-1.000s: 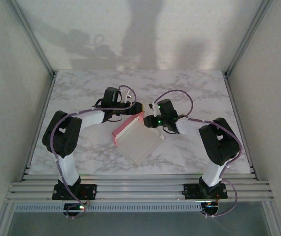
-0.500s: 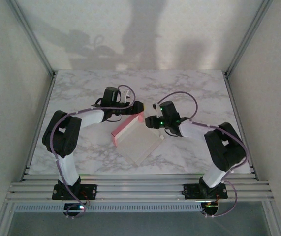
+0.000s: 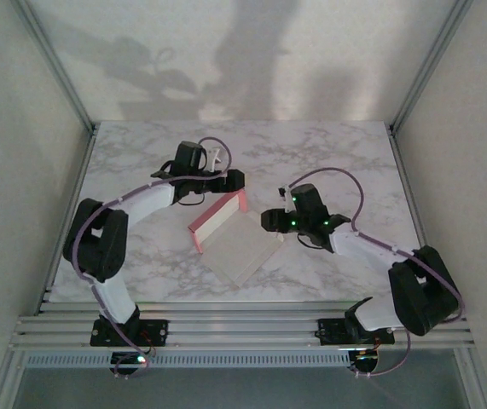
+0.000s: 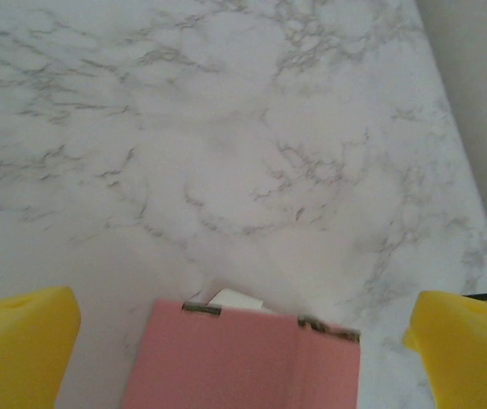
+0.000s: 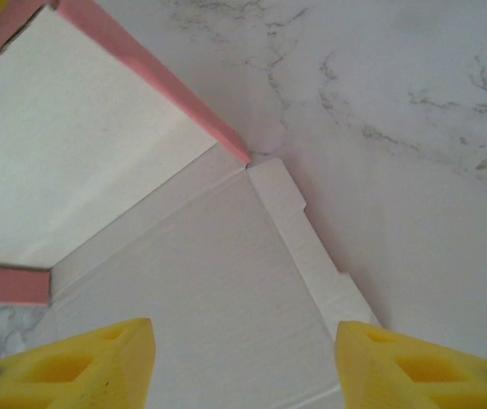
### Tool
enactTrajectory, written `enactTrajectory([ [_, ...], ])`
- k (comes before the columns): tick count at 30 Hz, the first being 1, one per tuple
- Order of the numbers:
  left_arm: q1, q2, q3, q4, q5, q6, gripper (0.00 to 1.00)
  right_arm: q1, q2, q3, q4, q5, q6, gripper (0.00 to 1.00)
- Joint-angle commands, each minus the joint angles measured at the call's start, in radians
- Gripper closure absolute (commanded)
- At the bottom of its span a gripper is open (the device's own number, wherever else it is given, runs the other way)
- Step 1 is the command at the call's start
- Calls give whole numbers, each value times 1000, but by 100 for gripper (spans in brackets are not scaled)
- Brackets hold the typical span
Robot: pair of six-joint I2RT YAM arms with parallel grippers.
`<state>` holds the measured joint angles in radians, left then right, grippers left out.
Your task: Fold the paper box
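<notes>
Both of your arms are drawing back from where they were a second ago. The left fingers (image 3: 230, 179), which were up against the top of the raised flap, are now sitting off its far end. The right fingers (image 3: 270, 220) are pulling out toward the right side of the white, grey-veined marble-pattern bench (image 3: 345, 162).

The thin die-cut cardboard paper box (image 3: 241, 249), pink outside and off-white inside, is lying in the middle of the bench between your two arms. Its off-white base panel (image 5: 209, 307) is resting flat. Its pink wall (image 3: 217, 220) is standing up along the far-left edge of that panel.

In your left wrist view, the left fingers (image 4: 21, 341) are spreading as wide as they go. The pink wall (image 4: 243, 358) is sitting between them with bare bench showing on each side, so they are gripping nothing and touching nothing.

In your right wrist view, the right fingers (image 5: 81, 362) are also standing apart, released, with only the flat base panel showing in the gap. They are pinching nothing; whether their tips are brushing the card, you cannot tell. Beyond them the pink wall (image 5: 153, 81) is showing its off-white inner face. A narrow off-white side tab (image 5: 307, 243) is lying flat on the bench along the panel's right edge.
</notes>
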<state>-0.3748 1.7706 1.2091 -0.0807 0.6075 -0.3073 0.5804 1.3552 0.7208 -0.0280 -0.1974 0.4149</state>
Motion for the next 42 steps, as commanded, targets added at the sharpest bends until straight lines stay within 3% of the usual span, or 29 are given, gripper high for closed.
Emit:
enactTrajectory([
  [1,5,-78,33,-175,-92,83,1,4,-63,-33,-46,-42,40,40],
  [4,-2,-117,38,-266,-106,109,1,4,-99,-52,-55,-57,56,34],
  [11,-55,-106,112,-533,-121,203,1,5,-127,-60,-67,-178,45,1],
  [21,-96,-11,199,-662,-190,234,3,5,-203,-124,-67,-186,34,1],
  [31,-95,73,255,-707,-198,222,23,2,-281,-181,-92,-151,32,1],
  [39,-30,60,221,-668,-90,203,40,1,-252,-181,-65,-164,56,1],
  [42,-8,61,205,-658,-63,195,42,-2,-245,-181,-50,-171,71,1],
])
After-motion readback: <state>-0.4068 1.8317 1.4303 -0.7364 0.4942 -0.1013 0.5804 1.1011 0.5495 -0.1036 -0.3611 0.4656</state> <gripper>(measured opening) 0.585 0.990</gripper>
